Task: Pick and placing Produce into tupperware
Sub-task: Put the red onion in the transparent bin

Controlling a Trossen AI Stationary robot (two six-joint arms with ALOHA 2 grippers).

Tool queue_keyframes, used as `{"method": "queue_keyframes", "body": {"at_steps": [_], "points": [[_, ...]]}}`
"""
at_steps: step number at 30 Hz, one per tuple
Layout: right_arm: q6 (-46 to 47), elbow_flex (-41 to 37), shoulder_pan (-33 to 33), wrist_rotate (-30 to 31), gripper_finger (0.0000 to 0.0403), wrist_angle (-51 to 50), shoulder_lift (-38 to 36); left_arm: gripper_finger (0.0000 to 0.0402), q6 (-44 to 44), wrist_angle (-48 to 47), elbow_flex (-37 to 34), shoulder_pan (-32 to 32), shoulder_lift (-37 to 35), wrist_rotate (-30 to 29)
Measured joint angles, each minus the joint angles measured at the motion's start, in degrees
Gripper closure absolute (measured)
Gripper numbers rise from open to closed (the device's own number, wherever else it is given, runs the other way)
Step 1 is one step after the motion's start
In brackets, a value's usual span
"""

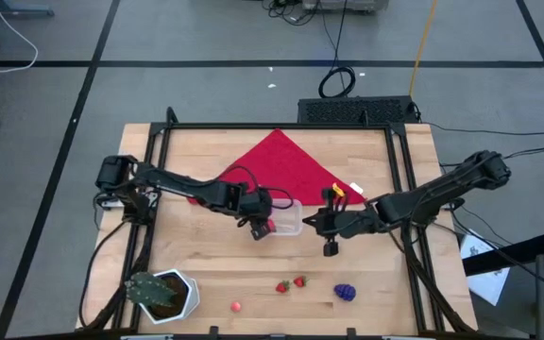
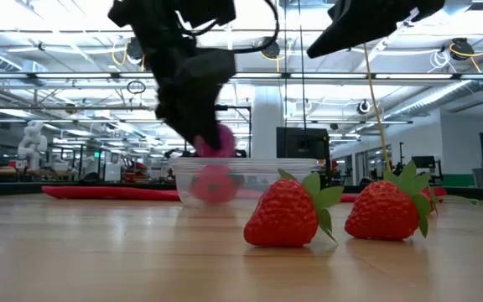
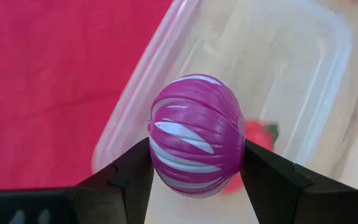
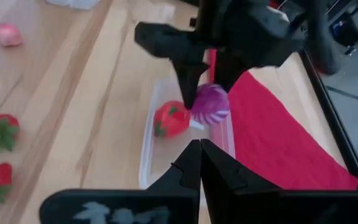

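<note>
foreground: two red strawberries (image 2: 288, 214) sit side by side on the wooden table (image 1: 215, 269), closest to our table-level lens, leaves up and to the right.
left gripper: we see the left gripper (image 3: 194, 165) clamp a purple ball (image 3: 194, 143) with white stripes between its two dark fingers (image 3: 135, 177), jaws partly apart to the ball's width, poised over one end of the tub.
tupperware: the clear tupperware (image 1: 288, 219) rests near the table's middle, touching the edge of a red cloth (image 1: 281, 165); we find one red strawberry piece (image 4: 169, 119) already lying inside it.
right gripper: the right gripper (image 4: 199, 163) hangs just beside the tub on its other side, fingers pressed together and holding nothing.
remaining produce: from above we count the strawberry pair, a purple grape bunch (image 1: 345, 292) near them, and a small pink ball (image 1: 236, 306) along the table's near edge, all well apart from the tub.
corner: a green plant in a white pot (image 1: 163, 294) stands at the near left corner.
</note>
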Motion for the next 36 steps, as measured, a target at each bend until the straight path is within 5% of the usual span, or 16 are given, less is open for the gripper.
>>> {"method": "queue_keyframes", "body": {"at_steps": [36], "points": [[0.0,0.0,0.0,-0.1,0.0403,0.3,-0.4,0.0185,-1.0,-2.5,-0.1,1.1,2.0,0.8]]}}
